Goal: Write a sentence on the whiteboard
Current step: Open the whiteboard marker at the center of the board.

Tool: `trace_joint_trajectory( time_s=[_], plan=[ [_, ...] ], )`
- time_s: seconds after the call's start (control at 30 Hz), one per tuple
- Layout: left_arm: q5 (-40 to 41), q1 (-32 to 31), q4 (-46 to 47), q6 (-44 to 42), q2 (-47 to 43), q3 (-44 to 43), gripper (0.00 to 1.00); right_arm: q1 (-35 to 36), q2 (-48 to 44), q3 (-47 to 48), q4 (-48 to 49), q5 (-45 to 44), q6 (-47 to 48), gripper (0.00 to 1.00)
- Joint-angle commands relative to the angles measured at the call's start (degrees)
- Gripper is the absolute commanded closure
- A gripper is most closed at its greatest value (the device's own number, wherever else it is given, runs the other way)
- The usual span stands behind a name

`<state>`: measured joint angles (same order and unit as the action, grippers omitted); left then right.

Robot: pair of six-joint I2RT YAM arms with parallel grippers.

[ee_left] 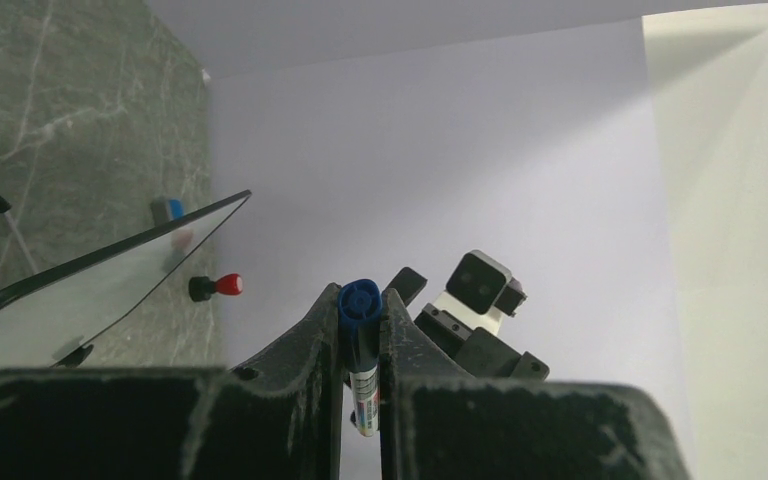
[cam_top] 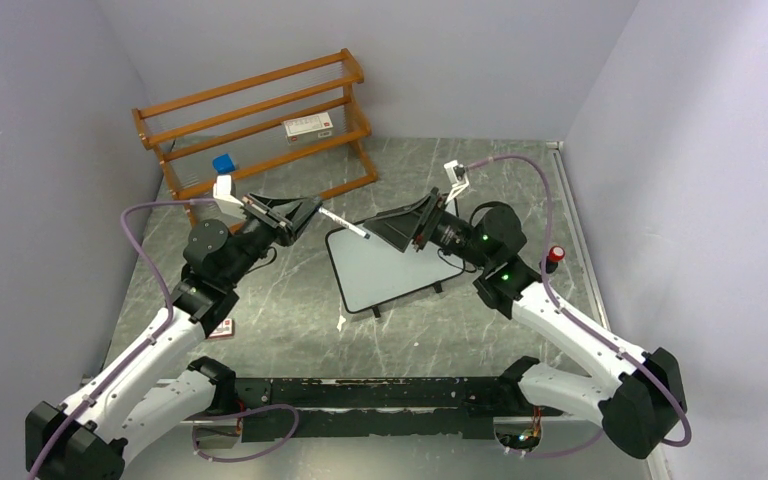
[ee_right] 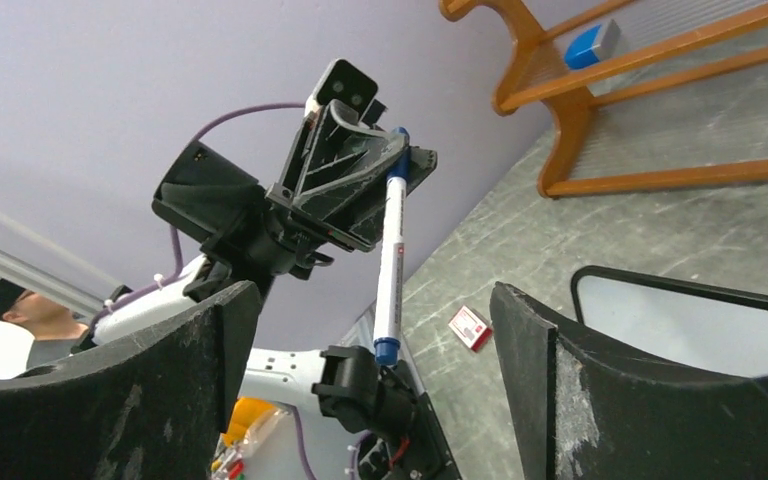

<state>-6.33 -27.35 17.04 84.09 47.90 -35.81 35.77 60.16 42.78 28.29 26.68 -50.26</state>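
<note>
Left gripper (cam_top: 305, 215): clamped on white marker pen with blue ends (cam_top: 346, 224).
Right gripper (cam_top: 396, 228): jaws wide, above far edge of black-framed white rectangular whiteboard (cam_top: 390, 278).

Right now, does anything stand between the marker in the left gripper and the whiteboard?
Nothing visible lies between the marker in the left gripper and the whiteboard. The open right gripper hovers by the board's far edge, right beside the marker's free end.

One camera looks down from high behind the table (cam_top: 280, 300), each wrist camera looks close past its fingers (ee_right: 600, 400) at the other arm (ee_right: 210, 210), and all see the marker (ee_right: 390, 260).
</note>
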Motion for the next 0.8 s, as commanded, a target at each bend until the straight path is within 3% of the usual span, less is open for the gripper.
trace_joint_trajectory(
  time_s=[0.0,0.23,0.6,0.77],
  plan=[
    [0.34,0.37,7.0,1.77,0.61,0.61,0.95,3.4,1.47,1.57,2.42,-3.02,-2.02,0.13],
    [0.29,0.33,8.41,1.55,1.19,0.27,0.95,6.77,4.75,4.13,2.2,-7.38,-1.59,0.22],
    [0.48,0.13,10.13,1.28,1.54,0.99,0.95,8.47,8.58,6.05,6.72,-7.61,-3.79,0.53],
    [1.04,0.03,11.04,1.76,1.47,2.03,0.95,8.58,9.21,6.93,6.92,-7.39,-4.54,0.55]
  ],
)
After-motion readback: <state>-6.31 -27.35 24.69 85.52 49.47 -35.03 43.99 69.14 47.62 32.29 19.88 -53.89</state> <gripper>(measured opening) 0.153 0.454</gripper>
